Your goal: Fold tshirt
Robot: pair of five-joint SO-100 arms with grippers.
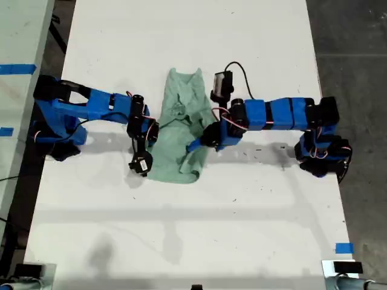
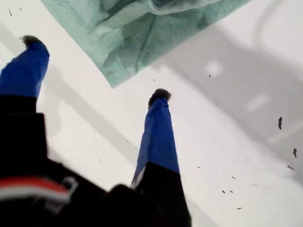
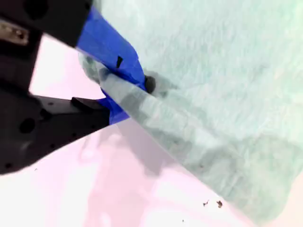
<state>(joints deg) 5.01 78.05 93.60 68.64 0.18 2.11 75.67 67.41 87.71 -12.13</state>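
Our first gripper (image 2: 92,71) hung with jaws spread wide, gripping nothing; our second gripper (image 3: 124,90) was clamped on a fold of the tshirt (image 3: 213,71).

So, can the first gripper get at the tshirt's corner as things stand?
Probably yes: my first gripper is open above bare table, and the tshirt has a corner just ahead of its fingertips with nothing between.

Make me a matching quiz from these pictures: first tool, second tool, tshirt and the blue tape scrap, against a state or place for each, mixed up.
1 my first tool
2 my second tool
3 tshirt
4 blue tape scrap

a shut on a fold of cloth
b on the table near the exterior view's lower right corner
c open above bare table
d rumpled between the two arms

Pairs: 1-c, 2-a, 3-d, 4-b
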